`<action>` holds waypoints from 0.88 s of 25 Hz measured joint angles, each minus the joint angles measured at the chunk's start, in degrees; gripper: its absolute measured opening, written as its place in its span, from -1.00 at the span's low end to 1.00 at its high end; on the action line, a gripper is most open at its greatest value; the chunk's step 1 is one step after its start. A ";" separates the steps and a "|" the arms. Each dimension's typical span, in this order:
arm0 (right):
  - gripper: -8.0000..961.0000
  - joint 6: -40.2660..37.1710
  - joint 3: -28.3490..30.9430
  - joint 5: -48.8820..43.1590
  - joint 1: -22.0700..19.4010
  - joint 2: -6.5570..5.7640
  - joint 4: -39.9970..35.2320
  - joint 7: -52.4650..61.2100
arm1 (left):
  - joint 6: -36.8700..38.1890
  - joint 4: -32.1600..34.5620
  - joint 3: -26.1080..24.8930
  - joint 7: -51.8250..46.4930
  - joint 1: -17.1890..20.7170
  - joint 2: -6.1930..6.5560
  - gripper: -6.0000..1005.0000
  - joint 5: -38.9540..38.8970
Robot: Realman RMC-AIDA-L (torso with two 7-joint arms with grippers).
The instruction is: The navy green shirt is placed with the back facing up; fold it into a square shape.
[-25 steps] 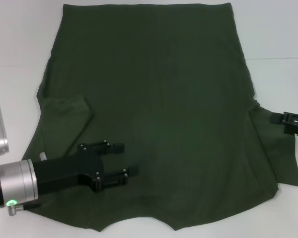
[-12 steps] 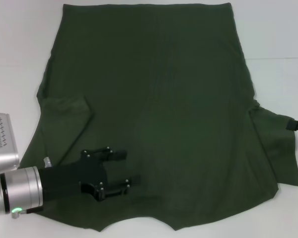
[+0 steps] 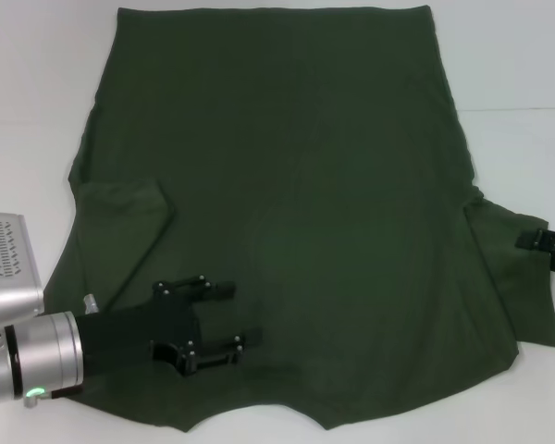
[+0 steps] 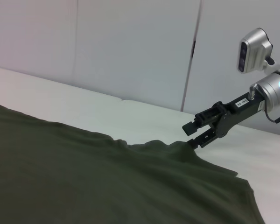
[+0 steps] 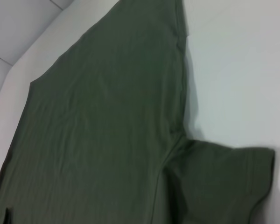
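Lying flat on the white table (image 3: pixel 37 111), the navy green shirt (image 3: pixel 287 185) shows only plain dark cloth, with no print, label or lettering readable on the upturned side. Its hem runs straight along the far edge, while the near edge, by the robot, is cut into a notch at the collar. The sleeve on the shirt's left side is folded inward onto the body, its cuff forming a rounded flap; the sleeve on the right side spreads outward onto bare tabletop. The left gripper (image 3: pixel 245 314) sits low over the shirt's near left part, just past the folded sleeve, its two black fingers parted with dark cloth visible between them and nothing held. The right gripper (image 3: pixel 548 248) sits at the outer edge of the spread sleeve, mostly cut off by the frame in the head view; the left wrist view shows it (image 4: pixel 192 135) with fingers parted just above the raised sleeve edge, though whether the lower finger touches the cloth cannot be told. A small white tag on that arm carries writing too small to read. Open white table surrounds the shirt on the left, right and far sides, with a wall behind the right arm.
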 joint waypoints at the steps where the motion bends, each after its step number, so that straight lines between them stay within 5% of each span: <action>1: 0.85 0.39 0.00 0.05 0.09 0.13 0.01 -0.21 | -0.21 -0.01 0.00 0.01 0.01 0.00 0.46 0.00; 15: 0.84 2.74 0.00 0.21 0.91 0.96 1.56 -1.92 | -1.69 -0.02 -0.10 -0.33 0.00 0.09 0.47 0.00; 22: 0.84 -3.00 2.46 0.50 0.05 0.96 1.57 -3.87 | -1.68 0.26 -0.12 -1.77 -0.09 0.09 0.47 0.00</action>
